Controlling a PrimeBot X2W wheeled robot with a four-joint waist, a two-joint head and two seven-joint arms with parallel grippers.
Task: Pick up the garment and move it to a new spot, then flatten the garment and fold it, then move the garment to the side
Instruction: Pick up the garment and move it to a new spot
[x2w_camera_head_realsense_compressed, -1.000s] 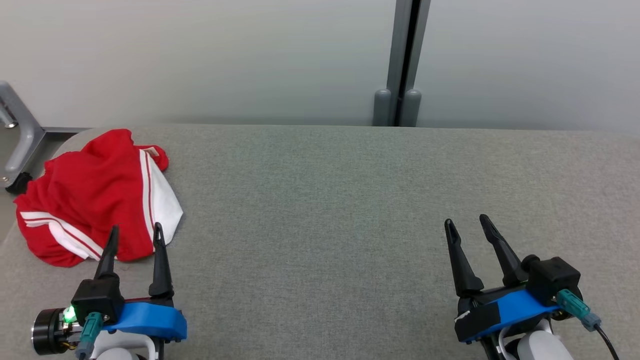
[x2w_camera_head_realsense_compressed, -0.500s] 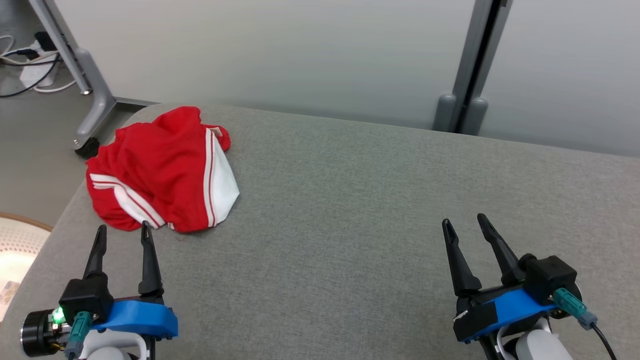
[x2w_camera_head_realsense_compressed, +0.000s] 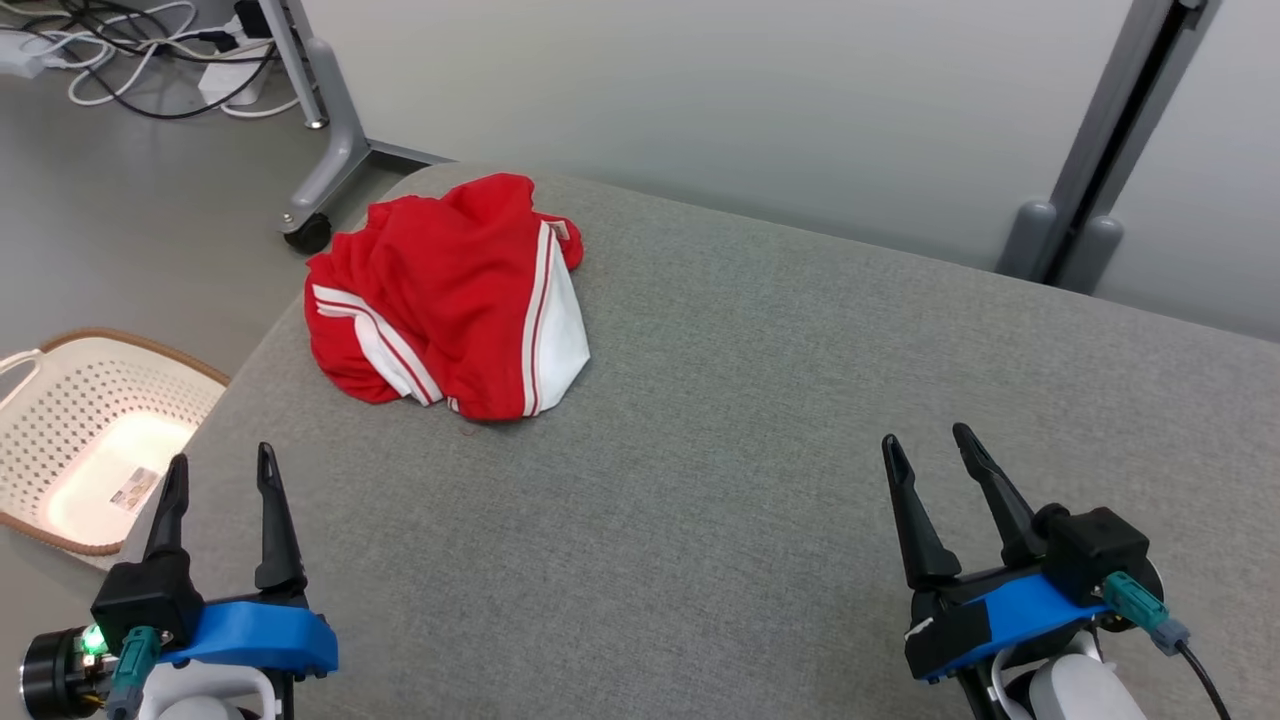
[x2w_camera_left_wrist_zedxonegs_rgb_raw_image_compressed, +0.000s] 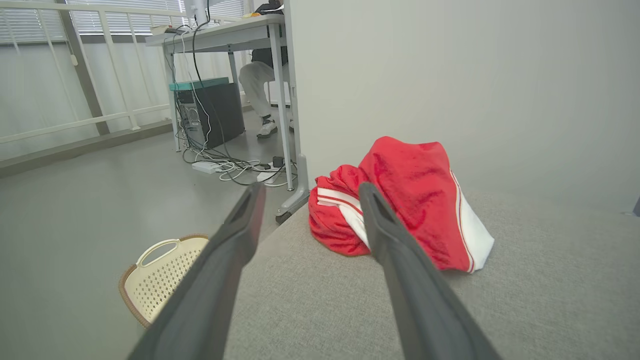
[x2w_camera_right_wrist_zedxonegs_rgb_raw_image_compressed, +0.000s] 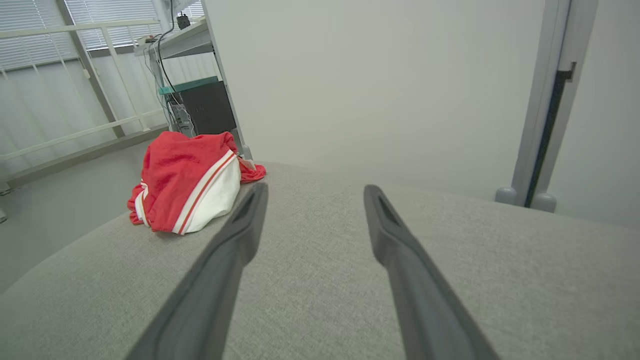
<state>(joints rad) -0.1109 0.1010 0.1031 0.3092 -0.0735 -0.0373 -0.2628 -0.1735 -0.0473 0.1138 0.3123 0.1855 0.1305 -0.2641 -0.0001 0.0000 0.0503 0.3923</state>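
A red garment (x2w_camera_head_realsense_compressed: 450, 295) with white stripes and a white panel lies crumpled near the far left corner of the grey padded surface (x2w_camera_head_realsense_compressed: 750, 450). My left gripper (x2w_camera_head_realsense_compressed: 222, 470) is open and empty at the lower left, over the surface's left edge, well short of the garment. At the lower right my right gripper (x2w_camera_head_realsense_compressed: 927, 445) hangs open and empty, far from it. In the left wrist view the garment (x2w_camera_left_wrist_zedxonegs_rgb_raw_image_compressed: 410, 200) sits just beyond the open left gripper (x2w_camera_left_wrist_zedxonegs_rgb_raw_image_compressed: 310, 192). From the right wrist the garment (x2w_camera_right_wrist_zedxonegs_rgb_raw_image_compressed: 192, 187) shows far left of the open right gripper (x2w_camera_right_wrist_zedxonegs_rgb_raw_image_compressed: 315, 192).
A cream perforated basket (x2w_camera_head_realsense_compressed: 90, 440) stands on the floor left of the surface, also seen as the basket (x2w_camera_left_wrist_zedxonegs_rgb_raw_image_compressed: 160, 280) below the left fingers. A castered desk leg (x2w_camera_head_realsense_compressed: 320, 150) and cables (x2w_camera_head_realsense_compressed: 130, 60) lie beyond. A grey wall and post (x2w_camera_head_realsense_compressed: 1110, 140) back the surface. A seated person's legs (x2w_camera_left_wrist_zedxonegs_rgb_raw_image_compressed: 257, 90) show under a desk.
The head camera has swung left, so the garment now appears nearer the middle and the basket has come into view. Both grippers stay open and have swung with the camera.
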